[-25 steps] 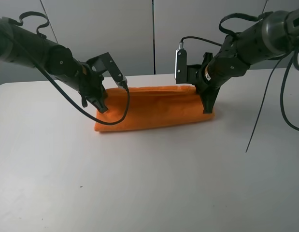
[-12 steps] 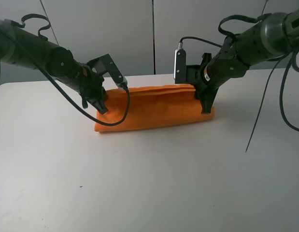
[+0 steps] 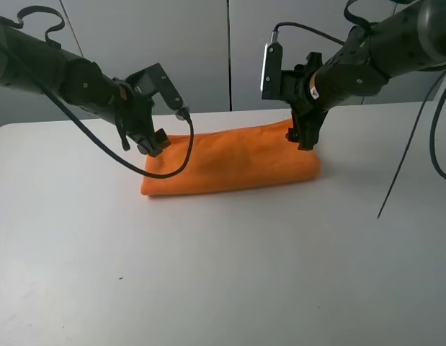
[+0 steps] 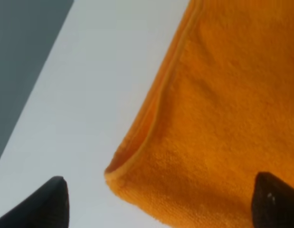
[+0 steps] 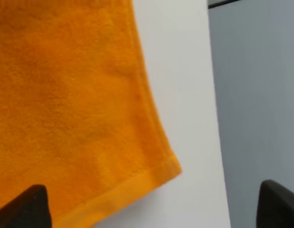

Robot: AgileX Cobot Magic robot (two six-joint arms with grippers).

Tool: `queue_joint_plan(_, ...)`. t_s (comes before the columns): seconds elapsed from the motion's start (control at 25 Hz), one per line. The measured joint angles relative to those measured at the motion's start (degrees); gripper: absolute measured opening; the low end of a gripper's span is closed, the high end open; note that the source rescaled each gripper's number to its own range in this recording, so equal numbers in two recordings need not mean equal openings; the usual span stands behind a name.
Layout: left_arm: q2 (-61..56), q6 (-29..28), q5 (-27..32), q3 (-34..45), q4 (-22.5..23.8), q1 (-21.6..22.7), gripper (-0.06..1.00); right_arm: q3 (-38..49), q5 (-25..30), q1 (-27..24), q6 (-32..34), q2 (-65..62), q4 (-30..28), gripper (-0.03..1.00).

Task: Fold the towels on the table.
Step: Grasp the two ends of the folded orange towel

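Note:
The bright orange towel [image 3: 230, 162] lies folded in a long flat strip on the white table [image 3: 223, 281]. My left gripper [image 3: 155, 141] hovers open just above the towel's left end. My right gripper [image 3: 305, 137] hovers open just above its right end. In the left wrist view the towel's folded corner [image 4: 222, 95] lies on the table [image 4: 99, 71] between the wide-apart fingertips [image 4: 52, 202] of the gripper [image 4: 161, 204]. In the right wrist view a hemmed corner of the towel [image 5: 66, 95] lies between the fingertips [image 5: 28, 209] of the gripper [image 5: 151, 209]. Neither gripper holds anything.
A black cable [image 3: 176, 169] loops from the left arm over the towel's left end. Another cable [image 3: 406, 162] hangs from the right arm over the table's right side. Grey wall panels [image 3: 230, 50] stand just behind the table's far edge.
Both grippers have let go of the towel and risen off it toward the far side. The towel's raised back fold has dropped and now lies flat.

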Motion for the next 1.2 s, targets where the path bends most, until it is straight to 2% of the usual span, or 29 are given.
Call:
queue_joint_plan(0.12,-2.4,-2.5,1.7,0.0,0.0,0.0,0.98,0.0,1.1,0.0,10.1,-3.1,0.0,0.99)
queue_joint_plan(0.24,-3.5,-10.8,5.2,-0.7,-0.2,0.2,0.98,0.0,5.0,0.0,21.9,-5.8,2.4,1.0)
queue_joint_plan(0.32,-3.6,-17.8,8.5,-1.3,-0.3,1.0,0.98,-0.3,8.8,0.0,24.8,-7.0,7.3,1.0)
queue_joint_plan(0.4,-3.6,-22.9,11.9,-2.0,-0.5,2.1,0.98,-2.0,14.7,-0.3,23.5,-7.3,14.5,1.0)
queue_joint_plan(0.48,-3.6,-25.5,15.6,-3.0,-1.7,3.2,0.98,-4.1,19.0,-1.8,18.7,-7.3,25.7,1.0)
queue_joint_plan(0.6,-3.5,-26.5,20.0,-5.2,-6.3,5.4,0.98,-9.0,26.0,-6.1,9.6,-6.5,42.7,1.0)
queue_joint_plan(0.68,-2.0,-26.2,22.8,-7.5,-10.7,7.0,0.98,-13.2,30.9,-9.3,7.8,-4.4,49.7,1.0)
queue_joint_plan(0.8,2.1,-25.7,27.9,-11.1,-15.9,8.5,0.98,-18.1,36.8,-12.8,7.4,-0.5,54.6,1.0)
queue_joint_plan(0.92,6.6,-25.6,30.4,-13.3,-17.6,8.6,0.98,-20.6,39.6,-13.3,7.4,3.1,57.0,1.0)
queue_joint_plan(1.2,13.4,-25.6,27.8,-13.9,-20.2,8.6,0.98,-21.6,38.9,-13.3,6.4,9.4,61.6,1.0)
